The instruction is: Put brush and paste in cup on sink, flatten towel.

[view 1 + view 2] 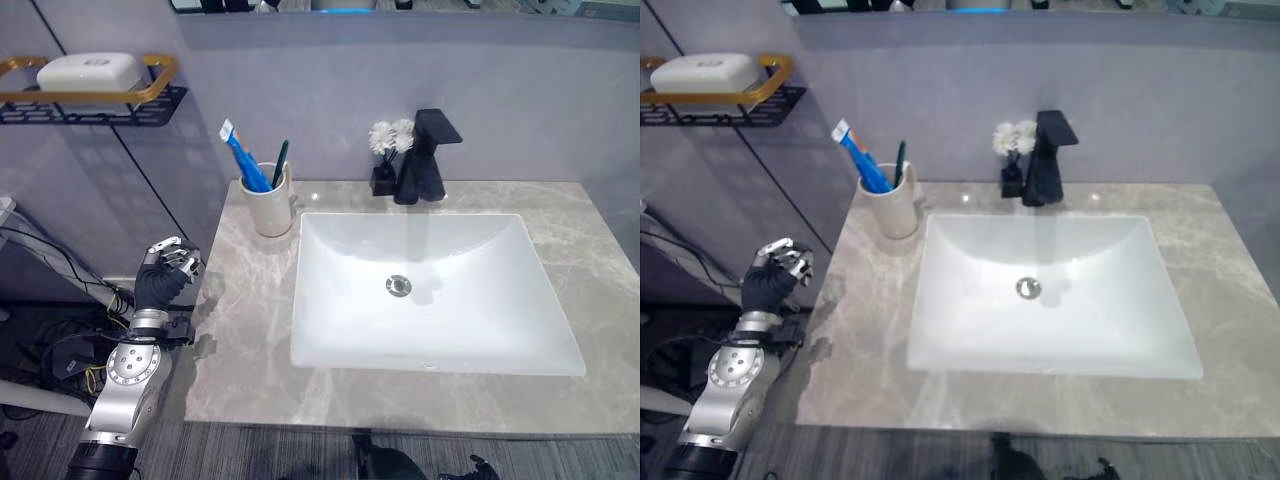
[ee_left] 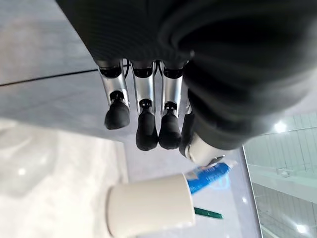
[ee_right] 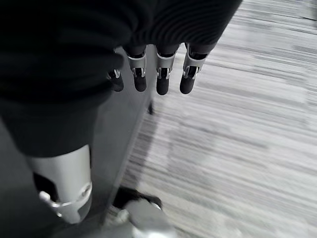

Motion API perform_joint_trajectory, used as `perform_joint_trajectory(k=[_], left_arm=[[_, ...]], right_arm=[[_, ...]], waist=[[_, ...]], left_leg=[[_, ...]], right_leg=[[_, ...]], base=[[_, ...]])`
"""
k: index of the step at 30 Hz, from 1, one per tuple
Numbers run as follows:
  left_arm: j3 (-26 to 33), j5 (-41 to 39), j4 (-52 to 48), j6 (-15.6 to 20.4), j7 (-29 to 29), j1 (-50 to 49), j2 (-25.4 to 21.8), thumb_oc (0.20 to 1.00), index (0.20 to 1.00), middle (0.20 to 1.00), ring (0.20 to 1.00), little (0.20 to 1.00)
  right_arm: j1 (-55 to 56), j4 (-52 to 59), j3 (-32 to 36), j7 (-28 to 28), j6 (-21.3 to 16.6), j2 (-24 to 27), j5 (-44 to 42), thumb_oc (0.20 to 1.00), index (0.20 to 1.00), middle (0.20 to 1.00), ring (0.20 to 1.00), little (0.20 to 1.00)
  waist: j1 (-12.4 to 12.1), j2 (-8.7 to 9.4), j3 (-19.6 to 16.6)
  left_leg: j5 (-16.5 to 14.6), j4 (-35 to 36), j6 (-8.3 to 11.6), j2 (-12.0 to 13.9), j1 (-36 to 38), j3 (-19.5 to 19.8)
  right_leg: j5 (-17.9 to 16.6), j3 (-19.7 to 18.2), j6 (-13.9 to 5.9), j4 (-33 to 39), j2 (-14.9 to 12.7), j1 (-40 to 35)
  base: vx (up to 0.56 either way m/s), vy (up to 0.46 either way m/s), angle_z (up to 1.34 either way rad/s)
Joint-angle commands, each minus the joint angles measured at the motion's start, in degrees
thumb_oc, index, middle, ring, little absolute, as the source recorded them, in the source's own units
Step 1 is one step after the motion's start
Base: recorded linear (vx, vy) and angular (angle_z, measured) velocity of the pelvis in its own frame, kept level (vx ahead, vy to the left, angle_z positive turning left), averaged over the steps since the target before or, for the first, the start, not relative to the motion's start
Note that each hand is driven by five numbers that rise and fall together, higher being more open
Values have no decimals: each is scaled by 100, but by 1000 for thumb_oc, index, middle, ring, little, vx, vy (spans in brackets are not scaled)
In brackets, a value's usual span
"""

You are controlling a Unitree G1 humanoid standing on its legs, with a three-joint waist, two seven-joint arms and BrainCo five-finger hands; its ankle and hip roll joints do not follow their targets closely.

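Note:
A white cup [image 1: 271, 205] stands on the grey marble counter [image 1: 240, 330], at the back left corner of the sink. A blue toothpaste tube [image 1: 243, 160] and a dark green toothbrush [image 1: 280, 162] stand inside it, leaning apart. My left hand [image 1: 165, 272] hovers just off the counter's left edge, in front of and to the left of the cup, fingers relaxed and empty. In the left wrist view, the cup [image 2: 148, 206] with the paste [image 2: 210, 174] lies past my fingers [image 2: 143, 119]. The right wrist view has my right hand [image 3: 161, 74] hanging over striped floor, holding nothing.
A white rectangular basin [image 1: 340, 340] fills the middle of the counter. A black faucet [image 1: 425, 155] and a small black vase of white flowers [image 1: 388, 140] stand behind it. A gold-railed wall shelf [image 1: 160, 68] with a white soap box [image 1: 90, 72] hangs at upper left.

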State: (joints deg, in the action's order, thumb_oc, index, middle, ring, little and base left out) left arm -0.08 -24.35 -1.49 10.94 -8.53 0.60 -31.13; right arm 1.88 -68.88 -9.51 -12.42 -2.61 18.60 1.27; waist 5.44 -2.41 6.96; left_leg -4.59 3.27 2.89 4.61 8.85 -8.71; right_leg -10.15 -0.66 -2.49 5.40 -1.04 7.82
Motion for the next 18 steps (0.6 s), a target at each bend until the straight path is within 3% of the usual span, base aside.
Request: perform_joint_trajectory(k=[1, 18], left_arm=[[204, -207, -341, 169, 51, 118, -267, 200, 200, 200, 200, 200], [-152, -713, -390, -25, 465, -205, -386, 200, 200, 200, 200, 200]], right_arm=[[31, 31, -60, -111, -122, -39, -211, 1000, 1000, 1000, 1000, 1000], [-363, 420, -980, 219, -159, 35, 463, 1000, 1000, 1000, 1000, 1000]], waist=[[149, 252, -218], [5, 70, -269]], left_leg=[[-161, -439, -43, -207, -386, 112], [73, -102, 89, -73, -171, 223]], right_leg=[[298, -23, -501, -85, -486, -249], [539, 160, -411, -104, -386, -475]], base=[[131, -60, -5], [66, -21, 3]])
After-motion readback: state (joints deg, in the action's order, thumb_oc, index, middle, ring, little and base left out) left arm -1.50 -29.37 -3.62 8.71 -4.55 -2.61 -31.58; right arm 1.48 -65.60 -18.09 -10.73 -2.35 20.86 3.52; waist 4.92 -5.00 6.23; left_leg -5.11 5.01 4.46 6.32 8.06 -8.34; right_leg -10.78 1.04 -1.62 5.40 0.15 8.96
